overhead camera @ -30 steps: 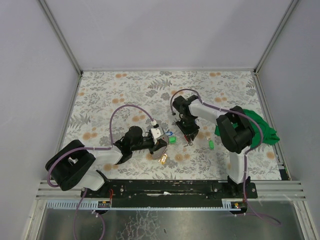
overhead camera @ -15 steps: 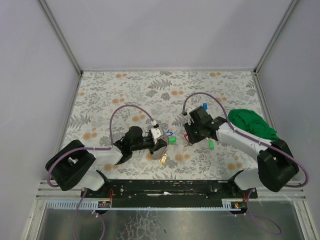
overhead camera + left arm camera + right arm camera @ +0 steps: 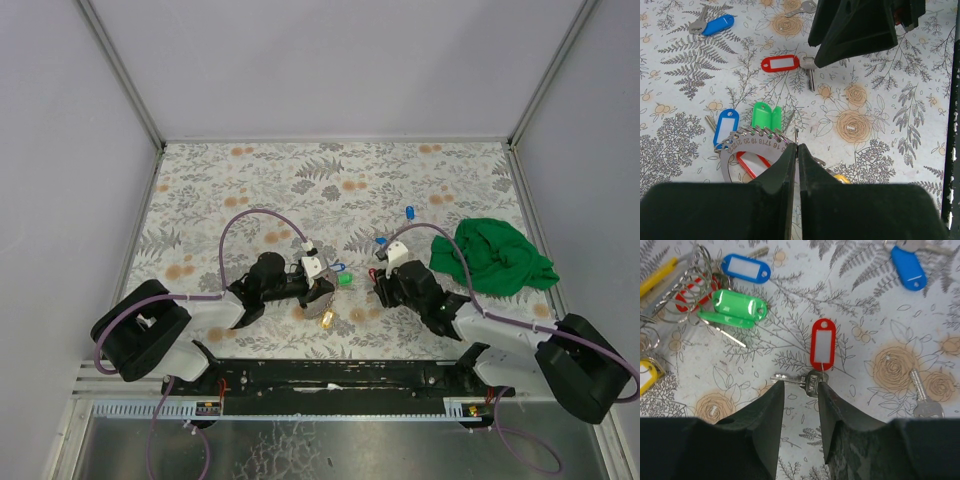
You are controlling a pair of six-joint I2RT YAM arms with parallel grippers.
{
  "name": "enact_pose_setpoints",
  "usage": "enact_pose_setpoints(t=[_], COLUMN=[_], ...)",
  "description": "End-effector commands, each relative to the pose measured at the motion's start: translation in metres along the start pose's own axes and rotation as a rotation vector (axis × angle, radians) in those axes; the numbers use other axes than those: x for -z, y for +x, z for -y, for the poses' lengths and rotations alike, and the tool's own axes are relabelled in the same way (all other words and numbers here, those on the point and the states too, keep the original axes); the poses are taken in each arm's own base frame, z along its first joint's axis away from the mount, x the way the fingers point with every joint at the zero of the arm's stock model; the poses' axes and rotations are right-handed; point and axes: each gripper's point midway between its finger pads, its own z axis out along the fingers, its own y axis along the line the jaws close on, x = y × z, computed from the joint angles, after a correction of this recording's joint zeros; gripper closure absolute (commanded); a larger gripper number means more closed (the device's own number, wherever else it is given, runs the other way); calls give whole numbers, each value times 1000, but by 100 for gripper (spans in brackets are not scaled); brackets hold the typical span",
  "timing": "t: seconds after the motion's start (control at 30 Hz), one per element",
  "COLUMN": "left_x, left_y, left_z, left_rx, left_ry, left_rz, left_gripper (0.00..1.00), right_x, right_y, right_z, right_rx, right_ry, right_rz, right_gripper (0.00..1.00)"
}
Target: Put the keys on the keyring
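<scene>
The keyring [image 3: 754, 143] lies on the bench [image 3: 250, 180] in the near middle, just ahead of the left arm, with a blue tag [image 3: 726, 127], a green tag [image 3: 766, 116] and a red one gathered at it. The left jaws are pressed together on it. From the wrist view they seem to pinch the thin wire at the ring's edge, though the fingers hide the exact contact. Held like this, the ring is most likely being kept from sliding, with its open side turned to the right so that a key can be brought to it. Just to the right of the ring, and clear of it, the red-tagged key [image 3: 821, 346] lies flat on the bench, its tag pointing far and its metal blade lying crosswise below the tag. The right jaws sit low over that blade and stand partly apart, one tip beside the blade's point and the other at or almost against the key's head. They grip nothing, and the key rests on the bench between them. That placement looks chosen so the jaws can close across the metal and leave the tag free. A blue-tagged key [image 3: 907, 265] waits farther off, a green-tagged key [image 3: 922, 401] lies further right, and a green cloth [image 3: 495, 255] is bunched at the right edge, well apart from the work.
</scene>
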Motion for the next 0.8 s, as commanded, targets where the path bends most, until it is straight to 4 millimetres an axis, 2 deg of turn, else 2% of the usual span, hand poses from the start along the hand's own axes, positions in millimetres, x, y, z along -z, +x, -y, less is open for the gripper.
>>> enact_pose_setpoints(t=[0.0,0.17,0.33,0.77], left_x=[-4,-4,-4,-3], left_y=[-30,-30,-30,-31], left_z=[-5,-5,-4,-4], left_rx=[-45,-43,-41,-45], left_ry=[-19,-19,-18,-17], left_rz=[91,92,92,96], left_gripper=[100,100,100,100], right_x=[7,11,9,-9], right_y=[-47,-34,-30,-21], right_z=[10,18,17,12], right_rx=[-18,-40,-42,-21], right_ry=[77,103,87,73], right_rz=[289,352,377,331], right_gripper=[61,69,75,82])
